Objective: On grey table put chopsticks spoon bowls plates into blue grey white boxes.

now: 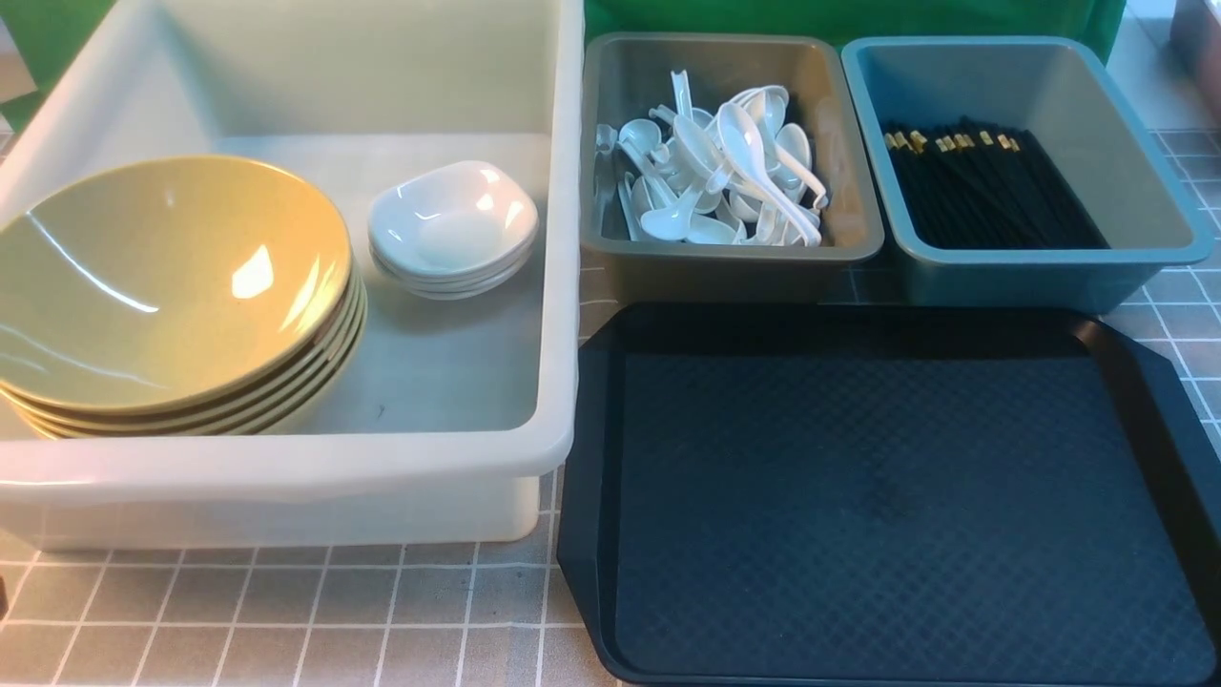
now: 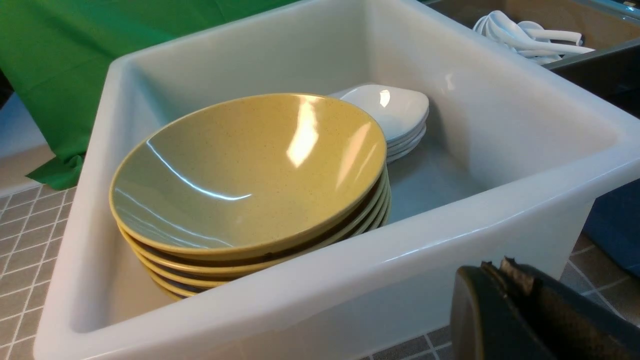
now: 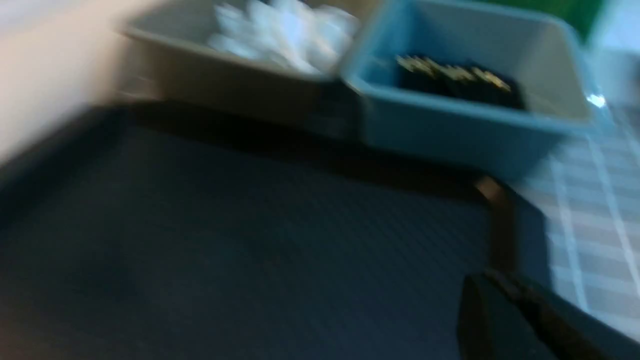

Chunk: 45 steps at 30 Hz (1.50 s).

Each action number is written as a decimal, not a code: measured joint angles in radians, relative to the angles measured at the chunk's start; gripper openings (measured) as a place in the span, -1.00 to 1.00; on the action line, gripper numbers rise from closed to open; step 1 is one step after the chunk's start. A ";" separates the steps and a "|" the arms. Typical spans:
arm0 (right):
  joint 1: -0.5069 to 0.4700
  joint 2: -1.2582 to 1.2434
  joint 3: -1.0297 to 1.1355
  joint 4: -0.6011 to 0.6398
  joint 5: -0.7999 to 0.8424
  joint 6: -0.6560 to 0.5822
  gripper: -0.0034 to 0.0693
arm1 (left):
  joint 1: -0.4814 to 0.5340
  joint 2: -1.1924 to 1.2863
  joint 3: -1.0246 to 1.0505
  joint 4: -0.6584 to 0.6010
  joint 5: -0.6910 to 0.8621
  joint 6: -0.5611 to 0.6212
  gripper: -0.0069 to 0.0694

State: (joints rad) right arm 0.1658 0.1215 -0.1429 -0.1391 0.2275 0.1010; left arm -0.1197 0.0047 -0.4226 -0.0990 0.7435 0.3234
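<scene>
The white box point(image 1: 286, 468) holds a stack of several olive-yellow bowls point(image 1: 162, 286) and a stack of small white plates point(image 1: 453, 224). The grey box point(image 1: 734, 253) holds several white spoons point(image 1: 744, 143). The blue box point(image 1: 1049, 258) holds several black chopsticks point(image 1: 983, 191). My left gripper point(image 2: 505, 267) is shut and empty, held up in front of the white box, near the bowls point(image 2: 240, 175) and plates point(image 2: 395, 110). My right gripper point(image 3: 492, 280) is shut and empty above the black tray, in a blurred view with the blue box point(image 3: 450, 120) and grey box point(image 3: 225, 75) beyond. Neither gripper shows in the front view.
A flat black textured tray point(image 1: 878, 496) lies in front of the grey and blue boxes, with nothing on it. The grey gridded table point(image 1: 286, 611) shows in front of the white box. A green cloth point(image 1: 858, 19) hangs behind the boxes.
</scene>
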 joint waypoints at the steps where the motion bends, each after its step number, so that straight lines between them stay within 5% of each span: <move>1: -0.014 -0.020 0.029 0.000 0.001 0.002 -0.91 | 0.000 0.000 0.000 0.000 0.000 0.000 -0.85; 10: -0.190 -0.132 0.153 -0.013 0.019 0.024 -0.91 | 0.000 0.000 0.000 0.000 0.004 0.000 -0.85; 45: -0.198 -0.132 0.150 -0.029 0.040 0.035 -0.91 | 0.000 0.000 0.000 0.000 0.007 -0.002 -0.85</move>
State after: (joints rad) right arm -0.0317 -0.0102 0.0066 -0.1683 0.2678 0.1355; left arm -0.1197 0.0047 -0.4224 -0.0990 0.7505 0.3214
